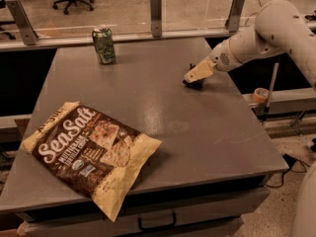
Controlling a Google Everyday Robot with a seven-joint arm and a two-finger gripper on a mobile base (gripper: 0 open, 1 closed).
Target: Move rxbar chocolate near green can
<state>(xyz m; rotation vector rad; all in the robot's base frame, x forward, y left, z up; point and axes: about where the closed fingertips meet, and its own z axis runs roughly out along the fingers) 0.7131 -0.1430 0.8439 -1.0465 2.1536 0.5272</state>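
The green can (104, 45) stands upright at the far left of the grey table (207, 132). My gripper (196, 76) is low over the table's far right part, well to the right of the can, on the white arm (266, 31) that reaches in from the right. A small dark shape (193, 84) lies on the table right under the gripper tip. It looks like the rxbar chocolate, mostly hidden by the gripper. I cannot tell whether it is held or only lying there.
A large brown-and-cream "Sea Salt" chip bag (91, 152) lies at the near left of the table. A glass barrier with metal posts (156, 11) runs along the far edge. A roll of tape (260, 95) sits on a ledge to the right.
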